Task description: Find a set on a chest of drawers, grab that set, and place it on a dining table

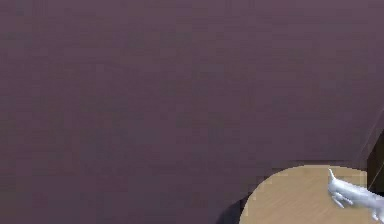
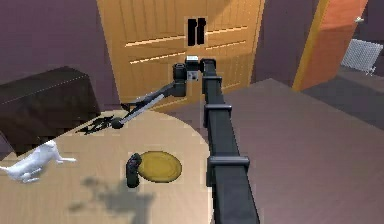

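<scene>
My arm [image 2: 222, 130] reaches out over a round, light wooden table [image 2: 186, 136]. The gripper [image 2: 118, 122] points toward the arm side view's left, its thin fingers ending near the table's far edge. A big dark television set is right at the fingers' end. I cannot tell whether the gripper holds anything. The same table [image 1: 290, 196] shows at the forward view's bottom right corner.
On the table lie a yellow plate [image 2: 160, 166], a dark upright object [image 2: 131, 171] and a white figurine [image 2: 34, 162], which shows again as the white figurine [image 1: 350, 189]. A dark television set is over the table. Wooden panelled doors [image 2: 150, 40] and an orange door [image 2: 325, 45] lie farther out. A purple wall [image 1: 160, 90] is ahead.
</scene>
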Tool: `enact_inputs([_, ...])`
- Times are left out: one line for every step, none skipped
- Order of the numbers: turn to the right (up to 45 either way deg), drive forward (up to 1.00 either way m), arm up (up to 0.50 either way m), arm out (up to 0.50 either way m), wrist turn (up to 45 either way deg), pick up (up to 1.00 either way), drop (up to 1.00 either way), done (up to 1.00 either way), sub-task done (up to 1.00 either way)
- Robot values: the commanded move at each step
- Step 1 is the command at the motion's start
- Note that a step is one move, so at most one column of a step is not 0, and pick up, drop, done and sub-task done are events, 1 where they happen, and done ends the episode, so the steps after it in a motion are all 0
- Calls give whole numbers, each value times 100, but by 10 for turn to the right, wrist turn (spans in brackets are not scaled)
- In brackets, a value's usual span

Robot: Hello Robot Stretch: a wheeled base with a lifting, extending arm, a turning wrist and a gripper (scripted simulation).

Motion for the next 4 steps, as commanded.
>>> enact_inputs([0,0,-32,0,0,0,0,0,0])
enact_inputs([0,0,0,0,0,0,100,0,0])
enact_inputs([0,0,8,0,0,0,0,0,0])
enact_inputs([0,0,0,-8,0,0,0,0,0])
